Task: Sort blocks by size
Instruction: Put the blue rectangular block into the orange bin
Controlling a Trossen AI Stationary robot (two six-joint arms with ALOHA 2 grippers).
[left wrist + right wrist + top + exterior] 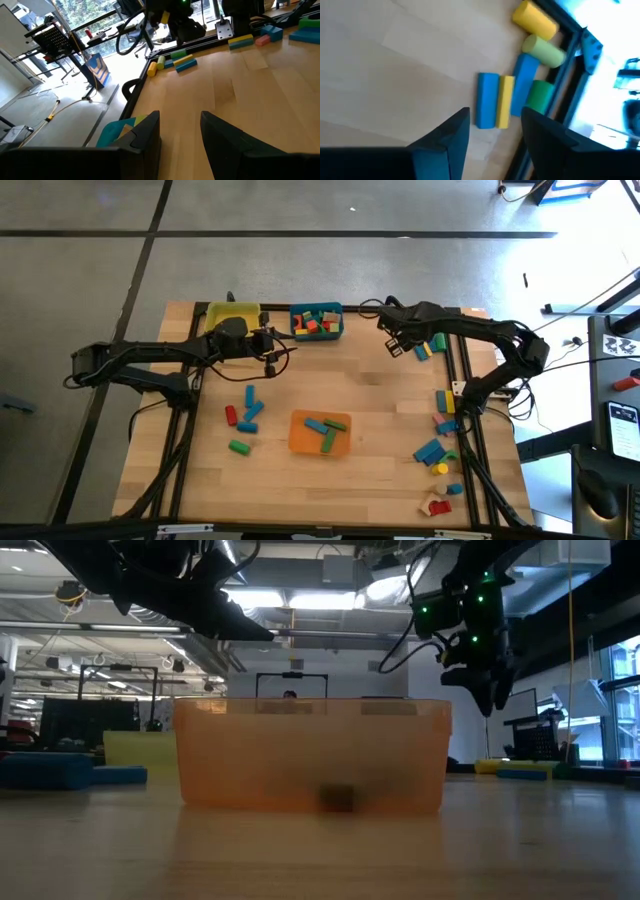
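Note:
My right gripper (397, 345) (495, 134) hovers open above a cluster of blocks at the table's far right: a blue block (487, 100) and a yellow block (506, 101) side by side, another blue one (525, 80), a green one (540, 95) and two cylinders (536, 21). Nothing sits between its fingers. My left gripper (276, 350) (180, 135) stands open and empty in the air, just in front of the yellow bin (232, 313) and beside the teal bin (316, 321), pointing toward the table's right. More blocks (250, 408) lie on the left half of the table.
The orange bin (320, 432) (310, 755) sits at the table's middle near side with blue and green blocks in it. The teal bin holds several mixed blocks. More loose blocks (438, 448) lie along the right edge, by the dark frame rail (468, 430).

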